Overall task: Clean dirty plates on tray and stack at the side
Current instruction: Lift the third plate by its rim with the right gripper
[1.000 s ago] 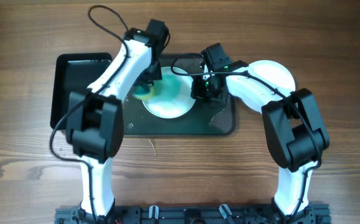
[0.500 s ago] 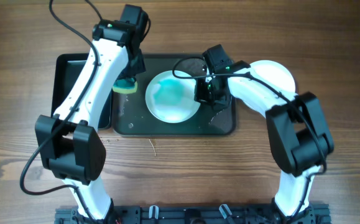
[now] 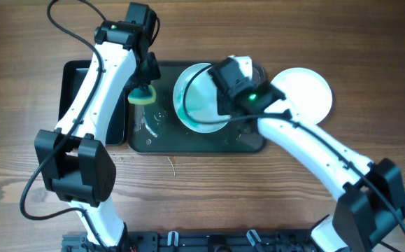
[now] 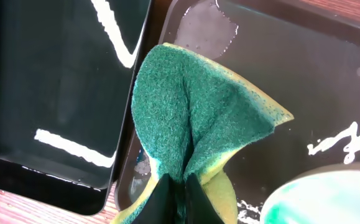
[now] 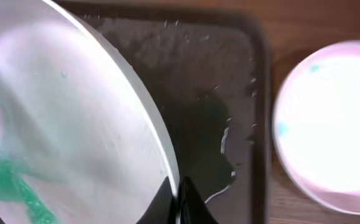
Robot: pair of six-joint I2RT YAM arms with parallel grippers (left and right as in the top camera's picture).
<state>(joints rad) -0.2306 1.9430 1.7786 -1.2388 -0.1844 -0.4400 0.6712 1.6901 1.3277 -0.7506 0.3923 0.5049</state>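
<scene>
The left gripper (image 4: pixel 178 186) pinches a green sponge (image 4: pixel 198 118) above the tray (image 3: pixel 188 143), while the right gripper (image 5: pixel 178 193) clamps a tilted, teal-smeared plate (image 5: pixel 61 124) by its rim.

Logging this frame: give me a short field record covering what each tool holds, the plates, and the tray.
left tool: shut on the sponge, over the left edge of the tray
right tool: shut on the rim of the smeared plate
smeared plate: teal smear, apparently tilted up over the tray
second plate: on the table right of the tray, faint teal specks
black container: beside the tray, on its left
</scene>
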